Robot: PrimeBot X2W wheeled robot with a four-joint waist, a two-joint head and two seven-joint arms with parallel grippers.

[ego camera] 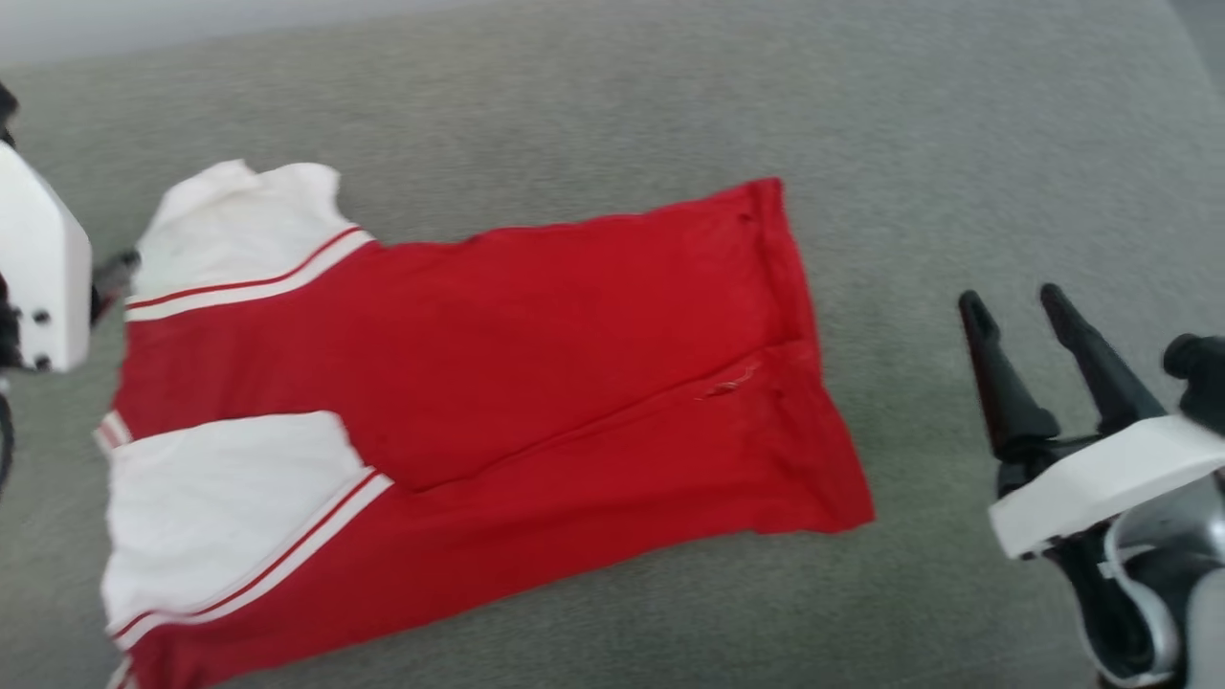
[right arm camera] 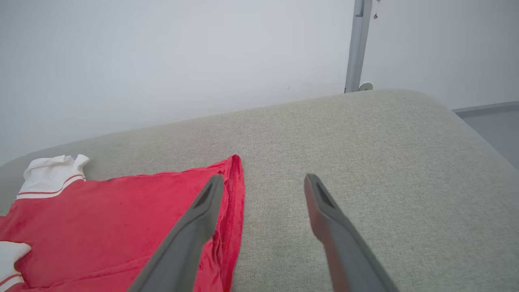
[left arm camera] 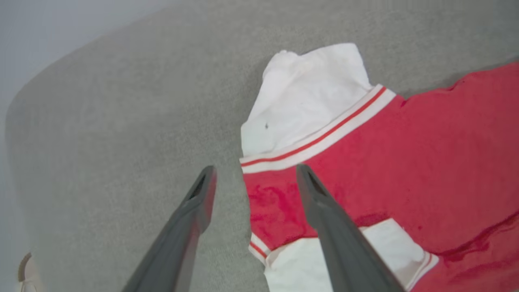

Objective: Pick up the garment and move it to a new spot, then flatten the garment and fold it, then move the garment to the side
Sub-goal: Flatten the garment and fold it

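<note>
Red, white-sleeved soft T-shirt [ego camera: 498, 364] lies folded lengthwise; left tool [left arm camera: 255, 170] and right tool [ego camera: 1012, 299] flank its ends, wide and empty, probably placed for the next fold.

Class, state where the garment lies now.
In the head view the garment lies left of centre on the grey cushion, its white sleeves by the left gripper and its red hem toward the right gripper.

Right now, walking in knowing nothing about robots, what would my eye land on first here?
The bright red garment with white sleeves, lying flat on the grey cushioned surface, dominates the middle of the head view. Next come the dark two-fingered grippers: the right gripper stands open off the cloth to its right, and the left gripper hangs open by the sleeve end.
</note>
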